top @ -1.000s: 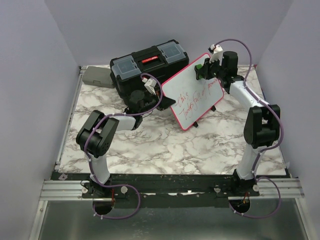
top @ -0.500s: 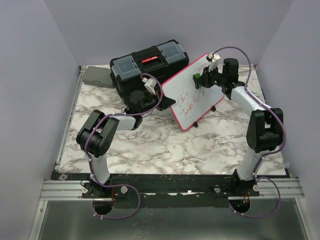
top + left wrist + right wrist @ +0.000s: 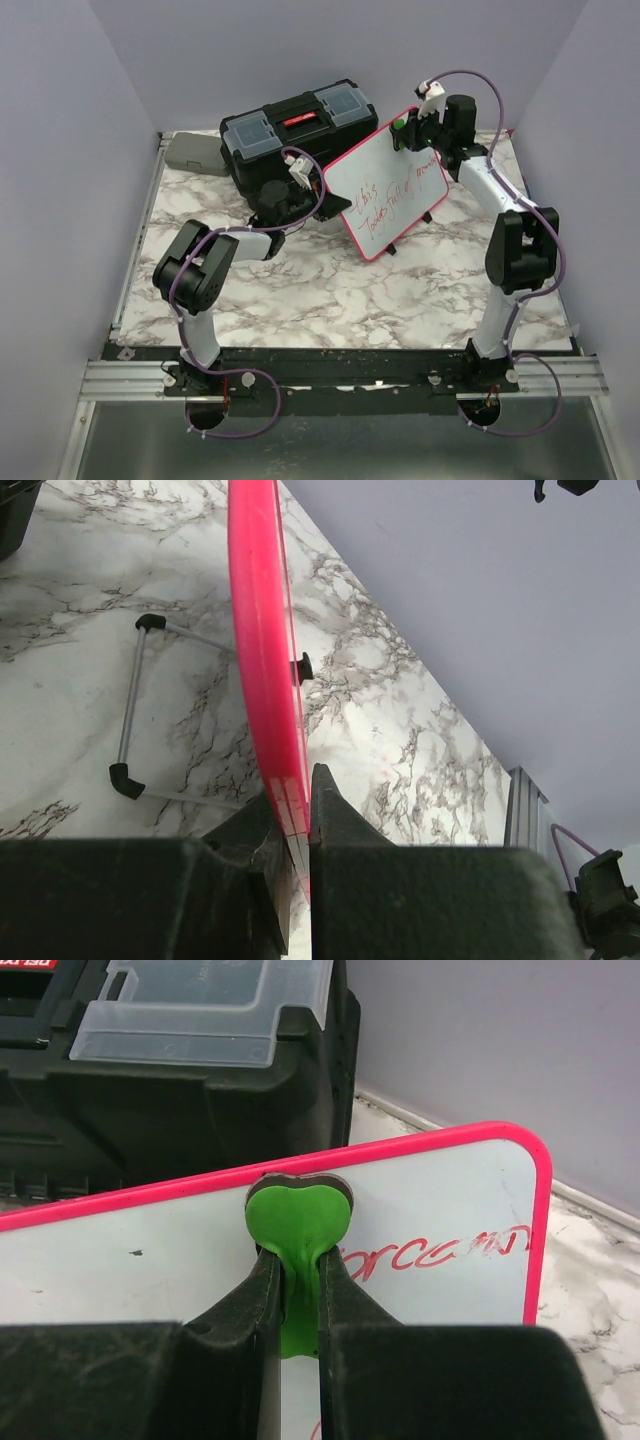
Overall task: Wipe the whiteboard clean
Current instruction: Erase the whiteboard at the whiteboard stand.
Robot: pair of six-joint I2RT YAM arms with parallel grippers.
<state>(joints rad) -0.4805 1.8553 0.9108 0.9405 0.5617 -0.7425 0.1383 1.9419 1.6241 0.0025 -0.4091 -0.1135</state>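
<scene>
The whiteboard (image 3: 385,185) stands tilted on the marble table, pink-framed, with red handwriting across it. My left gripper (image 3: 328,205) is shut on its left edge. In the left wrist view the pink frame (image 3: 262,630) runs edge-on between the jaws of the left gripper (image 3: 298,810). My right gripper (image 3: 402,130) is shut on a green heart-shaped eraser (image 3: 298,1215). It holds the eraser flat on the whiteboard (image 3: 440,1200) just under the top frame, left of a smeared red word. The right gripper (image 3: 298,1260) pinches the eraser's stem.
A black toolbox (image 3: 295,130) with clear lid compartments stands right behind the board, also close in the right wrist view (image 3: 170,1050). A grey case (image 3: 195,153) lies at the back left. The board's wire foot (image 3: 125,720) rests on the table. Purple walls enclose the table.
The right gripper swept the eraser down-left over the board's upper part, then back up to the top edge. The left arm and the board have stayed put.
</scene>
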